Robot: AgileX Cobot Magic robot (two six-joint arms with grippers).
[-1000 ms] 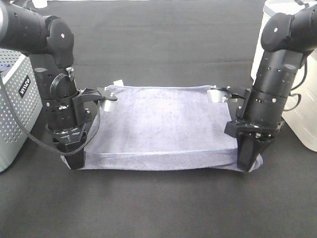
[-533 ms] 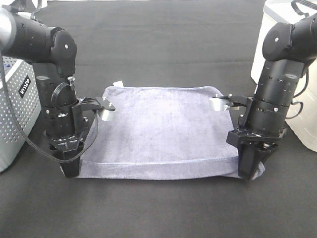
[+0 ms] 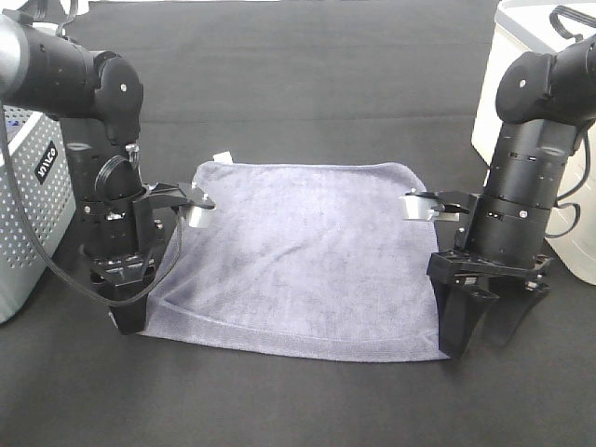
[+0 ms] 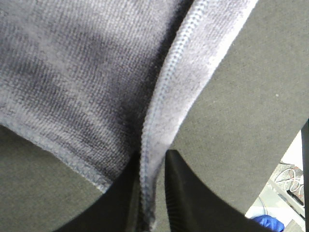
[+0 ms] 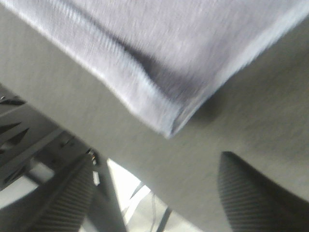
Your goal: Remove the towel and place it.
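The grey-lavender towel (image 3: 298, 251) lies spread flat on the black mat (image 3: 298, 84), its small white tag (image 3: 222, 156) at the far left corner. My left gripper (image 3: 128, 321) points down at the towel's near left corner. In the left wrist view its fingers (image 4: 188, 193) stand close together with the stitched hem (image 4: 147, 159) loose between them. My right gripper (image 3: 481, 333) stands open just off the near right corner. The right wrist view shows that towel corner (image 5: 169, 126) lying free, apart from the spread fingers (image 5: 72, 193).
A grey perforated bin (image 3: 28, 205) stands at the left edge beside the left arm. A white container (image 3: 535, 65) stands at the right, behind the right arm. The black mat stretches beyond the towel's far edge and in front of it.
The right gripper has opened and let go of the near right corner. The towel's raised front edge has dropped and now lies flat. The left gripper has let go of the hem too.
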